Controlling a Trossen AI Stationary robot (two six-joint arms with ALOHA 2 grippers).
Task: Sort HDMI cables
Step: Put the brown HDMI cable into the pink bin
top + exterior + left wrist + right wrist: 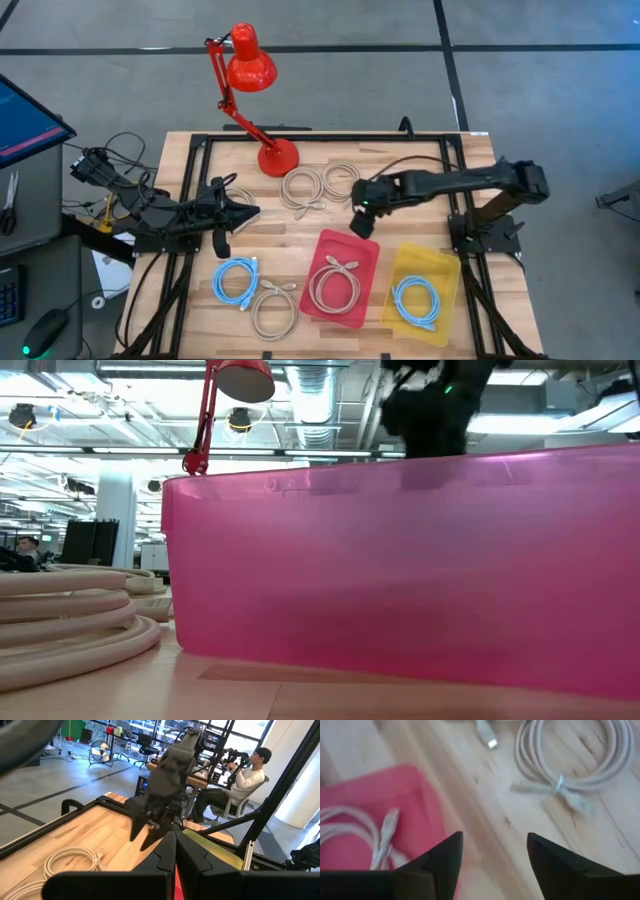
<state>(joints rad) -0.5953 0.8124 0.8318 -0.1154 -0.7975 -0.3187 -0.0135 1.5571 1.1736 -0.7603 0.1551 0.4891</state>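
Note:
My right gripper (362,225) (495,852) hangs open and empty over bare wood, between the pink bin (368,248) (415,785) and a beige coil (342,180) (580,755) on the far side. A second beige coil (302,188) lies next to that one. Inside the pink bin rests one beige coil (335,285) (350,830). The yellow bin (445,270) holds a light blue coil (415,300). Another light blue coil (235,280) and a beige coil (273,308) lie on the table near its front edge. My left gripper (252,212) (175,850) waits shut at the table's left, holding nothing.
A red desk lamp (250,60) stands with its base (277,157) at the far edge, close to the two beige coils. A black frame (190,200) runs around the table. A person (250,775) sits beyond the table. Bare wood lies between the lamp and the bins.

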